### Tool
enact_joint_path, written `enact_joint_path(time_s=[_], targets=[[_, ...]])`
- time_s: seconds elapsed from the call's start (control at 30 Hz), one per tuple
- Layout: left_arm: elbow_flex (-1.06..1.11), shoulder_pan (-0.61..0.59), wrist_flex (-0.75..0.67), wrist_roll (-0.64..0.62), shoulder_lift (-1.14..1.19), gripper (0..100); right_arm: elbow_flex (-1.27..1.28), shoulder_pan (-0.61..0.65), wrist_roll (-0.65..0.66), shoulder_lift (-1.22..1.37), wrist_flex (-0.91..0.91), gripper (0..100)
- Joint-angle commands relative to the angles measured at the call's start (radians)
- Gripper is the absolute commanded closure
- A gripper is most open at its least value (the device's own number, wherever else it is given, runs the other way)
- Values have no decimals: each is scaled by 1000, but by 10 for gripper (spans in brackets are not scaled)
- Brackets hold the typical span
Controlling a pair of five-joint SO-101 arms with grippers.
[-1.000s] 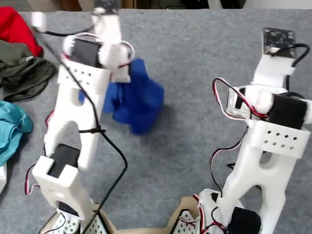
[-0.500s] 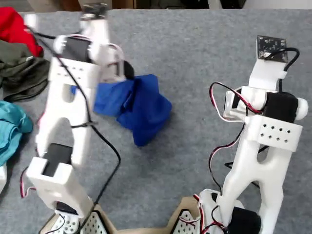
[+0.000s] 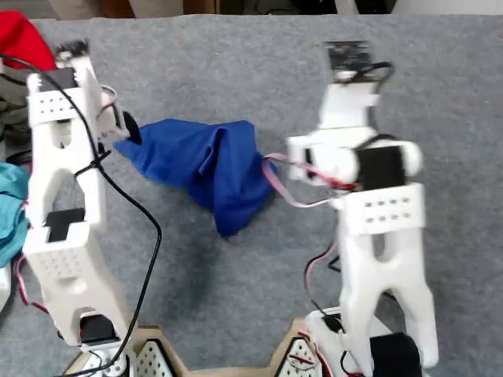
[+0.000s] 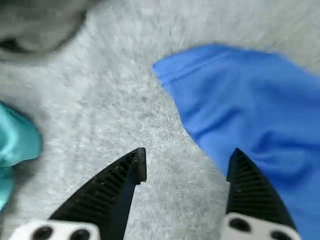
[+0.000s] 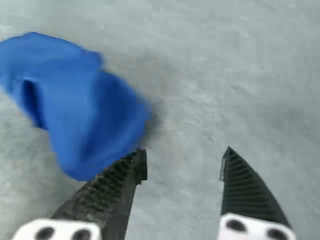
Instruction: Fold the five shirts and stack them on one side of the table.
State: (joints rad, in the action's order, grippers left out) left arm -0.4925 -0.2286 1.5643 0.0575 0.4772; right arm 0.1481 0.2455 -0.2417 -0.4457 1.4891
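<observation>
Left gripper (image 4: pixel 187 156) hangs spread wide and empty at one corner of the blue shirt (image 3: pixel 206 161), which lies crumpled on the grey table (image 3: pixel 314 63) between the two arms. Right gripper (image 5: pixel 184 152), also wide apart and empty, sits just beside the blue shirt's opposite end. A teal shirt (image 4: pixel 17 140) lies near the blue shirt, beyond the left gripper.

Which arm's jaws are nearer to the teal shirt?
Left. The left jaws hang between the teal shirt and the blue shirt; the right jaws are beyond the blue shirt's far side.
</observation>
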Motion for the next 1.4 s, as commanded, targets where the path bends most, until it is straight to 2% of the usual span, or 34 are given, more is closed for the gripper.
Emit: enact_joint_path(time_s=[0.0,0.13,0.3,0.53,0.67,0.77,0.93,1.23,1.37], targets=[[0,12,-29,9,84,744,24,148,-31,59,-72,748],[0,15,-28,6,179,802,62,223,-31,202,-135,748],[0,9,-15,6,216,986,58,222,-32,429,-239,748],[-72,5,124,12,177,980,-36,226,-34,707,-284,749],[-155,5,195,38,148,980,-104,225,-100,809,-281,750],[-167,3,195,44,111,981,-145,234,-117,837,-224,803],[-170,18,193,41,56,980,-254,239,-110,837,-103,984],[-253,51,193,40,58,977,-730,237,-114,837,301,991],[-316,46,193,40,58,977,-892,214,-104,746,295,991]])
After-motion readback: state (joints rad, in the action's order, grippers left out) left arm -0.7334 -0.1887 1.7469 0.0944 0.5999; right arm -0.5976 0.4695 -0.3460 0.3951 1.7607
